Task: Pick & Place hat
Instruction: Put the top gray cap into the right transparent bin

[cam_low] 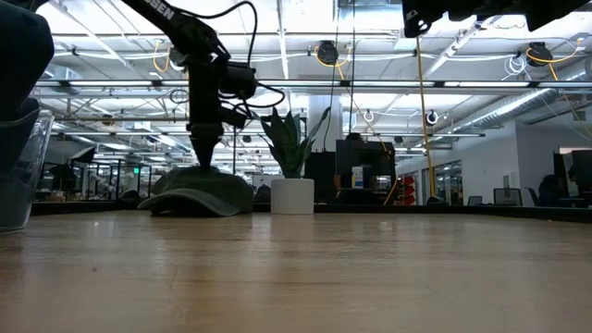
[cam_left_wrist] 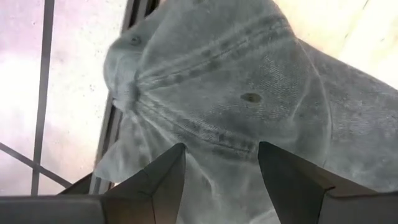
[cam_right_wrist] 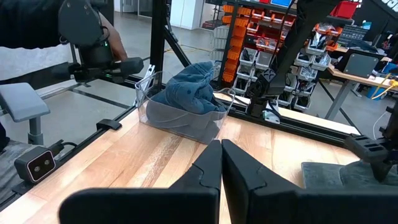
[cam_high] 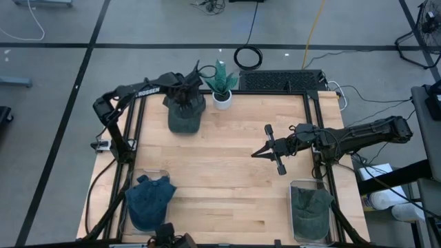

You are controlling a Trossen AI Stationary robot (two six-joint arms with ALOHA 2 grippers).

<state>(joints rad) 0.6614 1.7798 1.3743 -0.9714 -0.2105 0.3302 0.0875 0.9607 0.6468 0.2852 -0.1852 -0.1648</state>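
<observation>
A soft green denim hat [cam_high: 184, 114] with stitched seams lies on the wood table [cam_high: 227, 172] in the upper left of the high view, beside a spiky potted plant [cam_high: 221, 84]. The left gripper [cam_left_wrist: 221, 171] sits right above it, fingers spread apart; it may touch the cloth. The right gripper [cam_high: 273, 149] waits mid-table, pressed closed on nothing. A clear bin [cam_high: 150, 200] at lower left holds a blue hat [cam_high: 149, 198]. Another bin [cam_high: 311, 210] at lower right holds a green hat [cam_high: 311, 209], partly cut off.
</observation>
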